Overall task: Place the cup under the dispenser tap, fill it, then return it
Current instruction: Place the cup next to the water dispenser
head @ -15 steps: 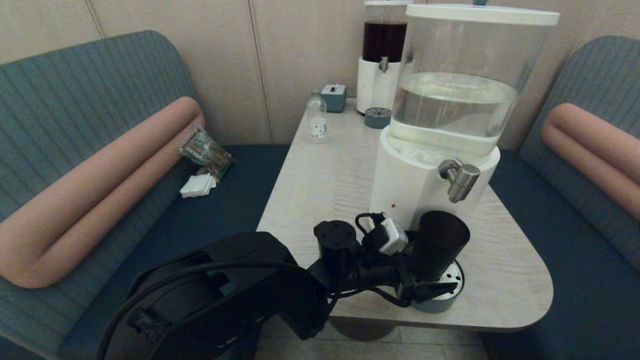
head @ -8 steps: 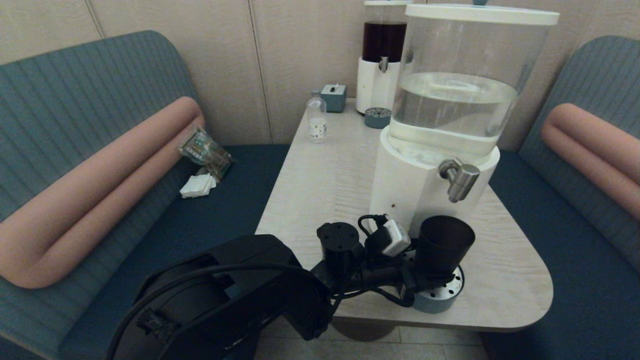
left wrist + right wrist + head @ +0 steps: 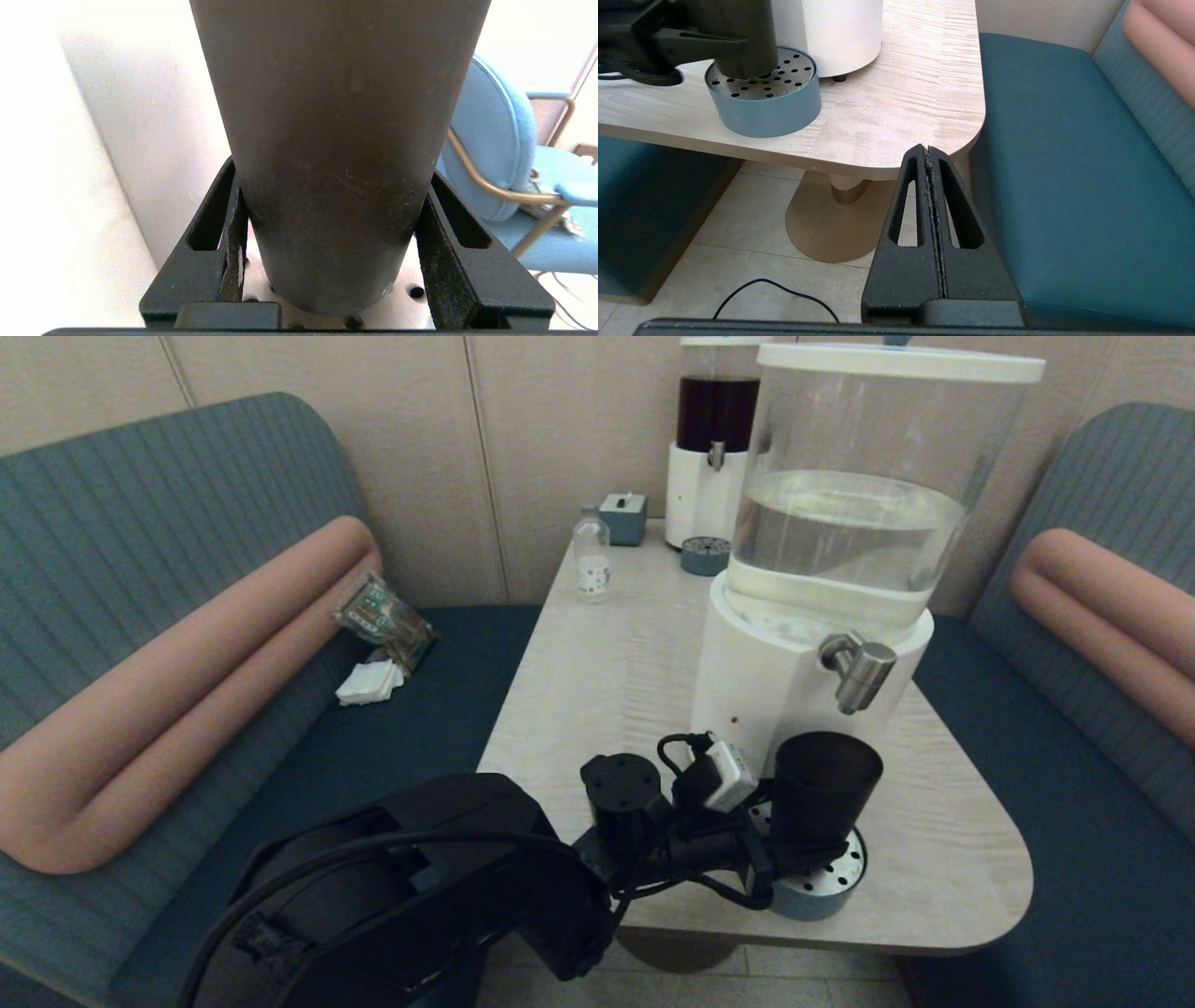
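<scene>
Left tool [image 3: 794, 863] clamped on the cup [image 3: 825, 793], which stands upright on the perforated drip tray [image 3: 822, 887] at the near edge of the surface [image 3: 607, 653], below the dispenser tap [image 3: 859, 670]. The cup's interior is too dark to read. The large clear tank [image 3: 859, 513] holds clear liquid to about half height. Right tool [image 3: 930, 154], fingers pressed together, hangs off the surface's near right corner.

Head camera looks down over the table [image 3: 597, 663]; both wrist cameras share its perforated tray [image 3: 784, 105].
</scene>
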`<state>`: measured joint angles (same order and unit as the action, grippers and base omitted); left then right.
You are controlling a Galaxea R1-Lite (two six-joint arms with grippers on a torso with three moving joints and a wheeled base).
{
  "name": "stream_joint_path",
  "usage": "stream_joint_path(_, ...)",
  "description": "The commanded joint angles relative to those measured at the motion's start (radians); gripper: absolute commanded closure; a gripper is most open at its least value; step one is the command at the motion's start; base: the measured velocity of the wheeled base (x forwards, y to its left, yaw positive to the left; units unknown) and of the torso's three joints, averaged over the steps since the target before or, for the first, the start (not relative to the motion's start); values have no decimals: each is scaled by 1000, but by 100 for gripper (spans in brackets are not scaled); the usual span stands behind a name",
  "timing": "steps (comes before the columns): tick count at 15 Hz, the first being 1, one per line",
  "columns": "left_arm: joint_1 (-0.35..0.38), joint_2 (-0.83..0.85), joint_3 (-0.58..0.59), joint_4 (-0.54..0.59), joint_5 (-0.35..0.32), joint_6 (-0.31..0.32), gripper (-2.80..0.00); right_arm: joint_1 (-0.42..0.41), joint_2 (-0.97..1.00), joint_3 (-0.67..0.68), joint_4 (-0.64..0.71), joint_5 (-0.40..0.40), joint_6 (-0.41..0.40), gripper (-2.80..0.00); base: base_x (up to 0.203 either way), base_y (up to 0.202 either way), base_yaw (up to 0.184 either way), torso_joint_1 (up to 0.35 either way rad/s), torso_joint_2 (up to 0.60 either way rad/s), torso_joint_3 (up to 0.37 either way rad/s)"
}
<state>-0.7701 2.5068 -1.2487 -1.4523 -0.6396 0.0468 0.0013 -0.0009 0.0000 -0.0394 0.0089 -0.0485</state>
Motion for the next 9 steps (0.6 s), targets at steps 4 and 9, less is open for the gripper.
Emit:
stream_joint_path(4, 12, -90, 160, -34, 4, -2, 0, 0, -1, 15, -1, 0, -1, 0, 0, 0, 0, 0, 0, 0)
stream_joint_path(9, 130, -224, 333, -51, 24, -20, 0, 1, -1, 15, -1, 0, -1, 0, 0, 0, 0, 0, 0, 0)
